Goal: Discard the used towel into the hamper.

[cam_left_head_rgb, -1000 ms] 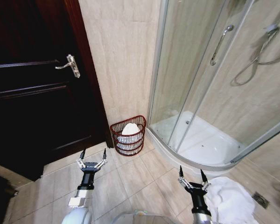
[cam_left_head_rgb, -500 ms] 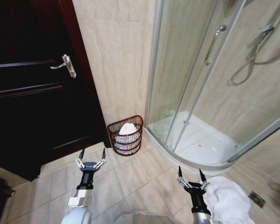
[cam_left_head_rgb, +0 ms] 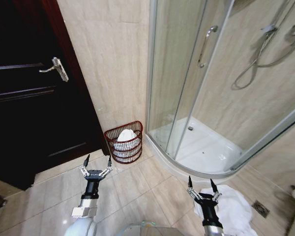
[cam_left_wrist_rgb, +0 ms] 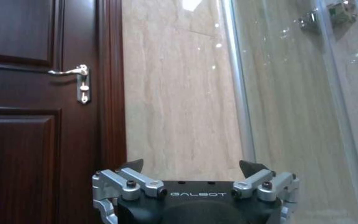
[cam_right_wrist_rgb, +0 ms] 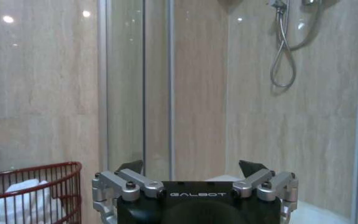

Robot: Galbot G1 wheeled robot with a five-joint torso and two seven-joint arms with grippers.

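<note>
Left gripper (cam_left_head_rgb: 96,163) hangs low over the near floor tiles, fingers spread apart with nothing between them; from its wrist camera the same left gripper (cam_left_wrist_rgb: 191,169) points at the wall strip between the dark door (cam_left_wrist_rgb: 39,116) and the shower glass. Right gripper (cam_left_head_rgb: 200,185) is likewise spread and empty, near right, above the floor just left of a white towel (cam_left_head_rgb: 228,211) lying crumpled on the tiles. Fingertips are clear of the cloth. Its wrist camera shows the right gripper (cam_right_wrist_rgb: 191,168) facing the shower enclosure (cam_right_wrist_rgb: 253,107), hose and head hanging on the far wall.

Hamper (cam_left_head_rgb: 124,142): dark red wire basket, upright on the floor at the far wall, between the door frame on its left and the shower enclosure's curved base just to its right. It holds white cloth (cam_left_head_rgb: 125,138), bunched and reaching about rim level. The hamper (cam_right_wrist_rgb: 33,196) also appears at the edge of the right wrist view, the white cloth visible through the bars.

Hamper is well apart from both grippers, farther off than either, closer to the left one. Door handle (cam_left_head_rgb: 54,68) is metal, lever type, far left. A floor drain (cam_left_head_rgb: 258,208) sits near right, beyond the floor towel.
</note>
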